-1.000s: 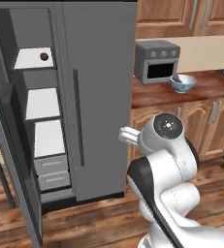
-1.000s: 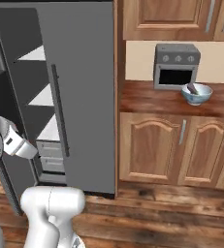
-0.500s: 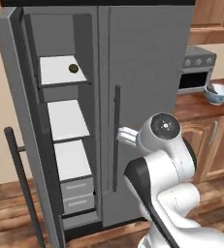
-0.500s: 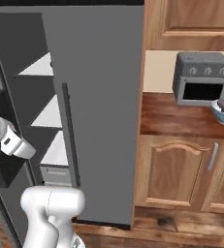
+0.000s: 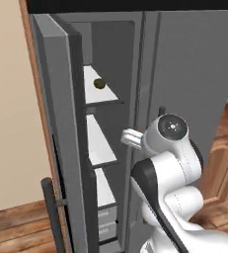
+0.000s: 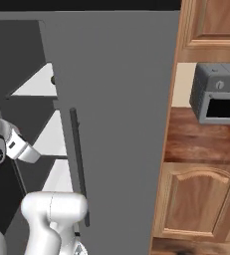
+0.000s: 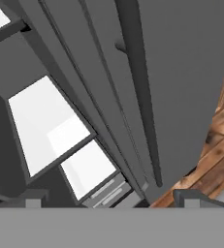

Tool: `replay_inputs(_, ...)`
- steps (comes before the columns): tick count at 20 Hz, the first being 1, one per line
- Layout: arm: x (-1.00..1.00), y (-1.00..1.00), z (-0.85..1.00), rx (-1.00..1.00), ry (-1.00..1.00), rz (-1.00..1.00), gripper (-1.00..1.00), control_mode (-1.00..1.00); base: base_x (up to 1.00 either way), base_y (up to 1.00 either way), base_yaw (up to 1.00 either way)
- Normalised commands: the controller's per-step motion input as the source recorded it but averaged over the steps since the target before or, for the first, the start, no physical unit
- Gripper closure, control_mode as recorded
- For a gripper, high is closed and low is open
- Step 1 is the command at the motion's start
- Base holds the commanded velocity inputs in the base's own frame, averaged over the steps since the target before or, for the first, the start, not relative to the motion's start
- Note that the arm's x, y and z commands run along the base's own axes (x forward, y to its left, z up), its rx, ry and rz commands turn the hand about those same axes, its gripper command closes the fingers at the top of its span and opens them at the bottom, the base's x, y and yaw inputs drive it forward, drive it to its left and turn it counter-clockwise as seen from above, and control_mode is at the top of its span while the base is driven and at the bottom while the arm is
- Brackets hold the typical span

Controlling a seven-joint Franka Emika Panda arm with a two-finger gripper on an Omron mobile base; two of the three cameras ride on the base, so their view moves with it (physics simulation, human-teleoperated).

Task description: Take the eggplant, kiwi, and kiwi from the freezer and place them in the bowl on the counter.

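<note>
Right now the tall dark grey freezer (image 5: 184, 74) fills most of the left base view, its narrow door (image 5: 61, 148) swung open at the left of the frame with a black bar handle (image 5: 54, 217) low on it. Inside, white shelves (image 5: 98, 143) step down the middle of the frame, with grey drawers (image 5: 107, 222) beneath. A small olive-brown egg-shaped kiwi (image 5: 99, 84) lies on the top shelf, in the upper middle of that view; it also peeks out as a dark spot at the edge of the closed door in the upper left of the right base view (image 6: 53, 79).

The white jointed arm (image 5: 172, 163) rises from the lower right of the left base view, bent at a dark-banded elbow, its round joint cap facing the camera and a short white link reaching toward the shelves at mid height. In the hand view the pincer (image 7: 111, 198) looks along the freezer front toward the lower shelves, its two dark fingertips (image 7: 33, 197) standing wide apart with nothing between them.

At the right of the right base view, a reddish-brown wooden counter (image 6: 201, 142) carries a small grey toaster oven (image 6: 218, 99).
</note>
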Motion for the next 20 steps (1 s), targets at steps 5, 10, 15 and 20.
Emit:
replay_inputs(5,0.0,0.0,0.0,0.0,0.0,0.0,-1.0,1.0,0.02,0.21,-0.01)
replay_inputs(10,0.0,0.0,0.0,0.0,0.0,0.0,-1.0,1.0,0.26,0.02,0.0)
replay_inputs(15,0.0,0.0,0.0,0.0,0.0,0.0,-1.0,1.0,0.66,0.36,-0.02)
replay_inputs(20,0.28,0.06,0.59,0.0,0.01,0.0,-1.0,-1.0,0.0,0.0,0.0)
